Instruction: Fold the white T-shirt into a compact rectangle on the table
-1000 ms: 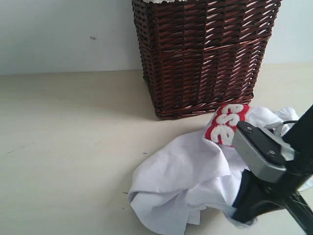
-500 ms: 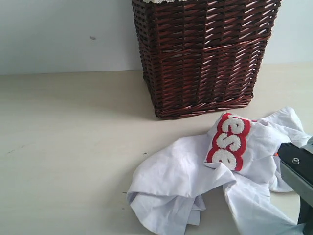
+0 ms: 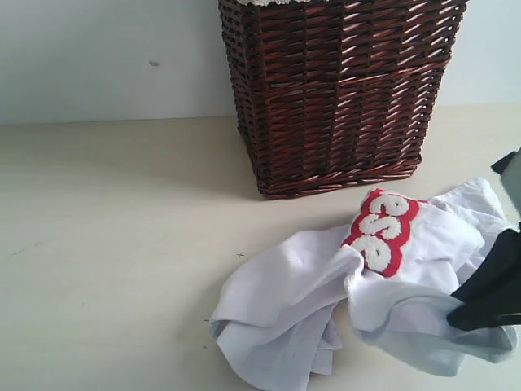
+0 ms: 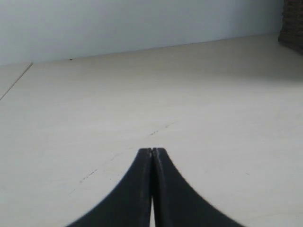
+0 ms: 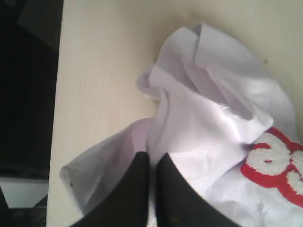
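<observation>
Right tool (image 5: pixel 152 159) on crumpled white T-shirt (image 3: pixel 286 287)

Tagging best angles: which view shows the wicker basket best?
Exterior view: the wicker basket stands nearly whole behind the white T-shirt. Left wrist view catches only a dark sliver of the wicker basket; right wrist view shows none.

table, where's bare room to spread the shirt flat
The table is bare across the whole stretch left of the wicker basket and the white T-shirt, back to the wall. It is crowded on the right, where the crumpled shirt lies just before the basket with the right end effector pinching it.
</observation>
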